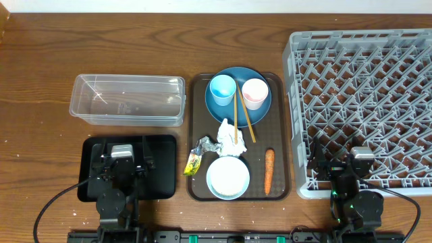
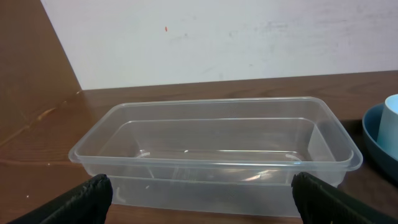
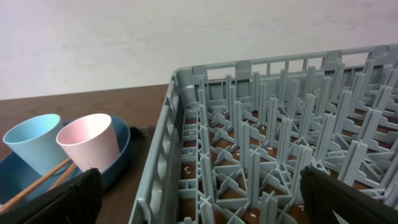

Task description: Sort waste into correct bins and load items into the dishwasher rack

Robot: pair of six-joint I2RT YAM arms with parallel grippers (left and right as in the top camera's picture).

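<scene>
- Showing the left pincer [image 2: 205, 202] spread wide, its dark fingers [image 2: 87, 199] flanking the near wall of the clear tub [image 2: 214, 163] in the wrist view, and hovering over the black tray [image 1: 165, 172] in the overhead view.
- Showing the right pincer [image 3: 208, 202] likewise spread wide, hanging over the near part of the grey rack [image 3: 280, 124].
- Locating the tub on the counter [image 1: 40, 81], just behind the black tray and left of the brown serving tray [image 1: 278, 121], lying open side up.
- Locating the rack at the right, just beside the serving tray.
- Marking, at the back of the serving tray, the dark-blue plate [image 1: 237, 73] carrying the light-blue cup [image 1: 223, 90] and the pink cup [image 1: 254, 93], both standing upright.
- Marking the chopsticks [image 1: 247, 120] slanting off the plate's front edge onto the tray floor, starting between the cups.
- Marking the white tissue [image 1: 229, 133] at tray centre, just behind the bowl [image 1: 227, 177]; the wrapper [image 1: 198, 156] just left of the tissue, near the tray's left rim; the carrot [image 1: 269, 170] right of the bowl, apart from it.
</scene>
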